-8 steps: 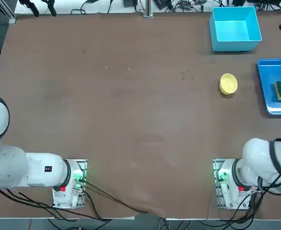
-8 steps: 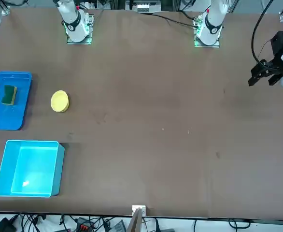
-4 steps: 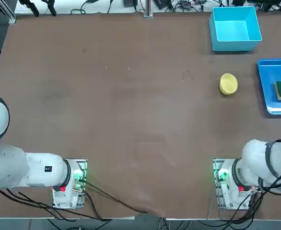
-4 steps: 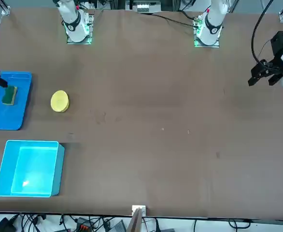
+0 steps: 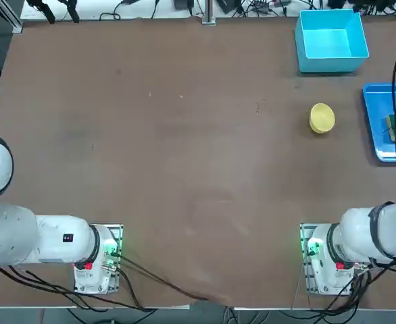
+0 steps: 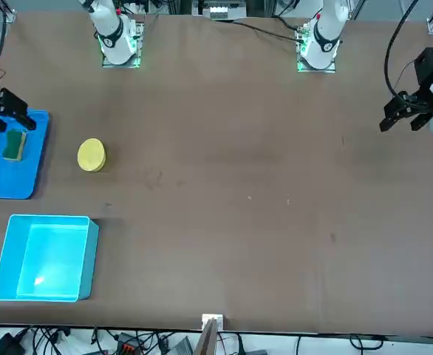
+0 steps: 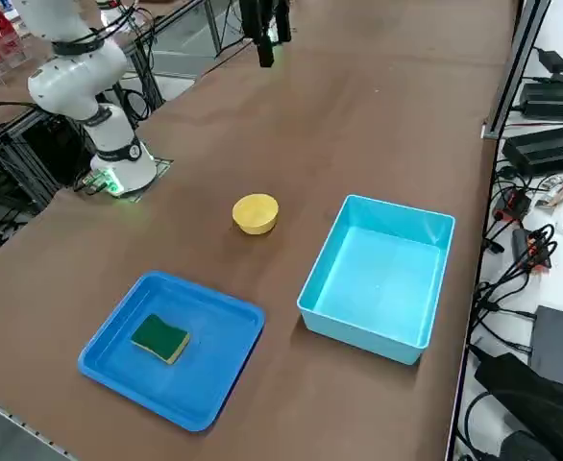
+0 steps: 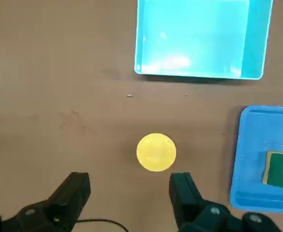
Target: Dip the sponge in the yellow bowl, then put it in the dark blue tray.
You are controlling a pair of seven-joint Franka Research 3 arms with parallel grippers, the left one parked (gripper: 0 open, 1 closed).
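- Table (image 5: pixel 184 162): the work is grouped towards its right edge; the near edge carries the arm bases.
- Box (image 5: pixel 332 40): light cyan, near the table's far right corner; unchanged over the last second and no part of this task.
- Tray (image 7: pixel 118 375): dark blue, flat by the table's right edge, on the near side of the box and apart from it; not displaced.
- Right tool (image 8: pixel 130 181): released, fingers well apart with nothing between them. It has just travelled inward from the table's right edge and now shows above the tray's near part.
- Bowl (image 8: pixel 156 152): yellow, upright, just inward of the tray; not moved.
- Sponge (image 7: pixel 160 337): inside the tray, green face up, clear of the rim, in the same spot throughout. The placing requirement appears met; whether it was dipped cannot be verified. The tool's travel without it suggests withdrawal; a fresh grasp would be needed only if dipping remains outstanding.
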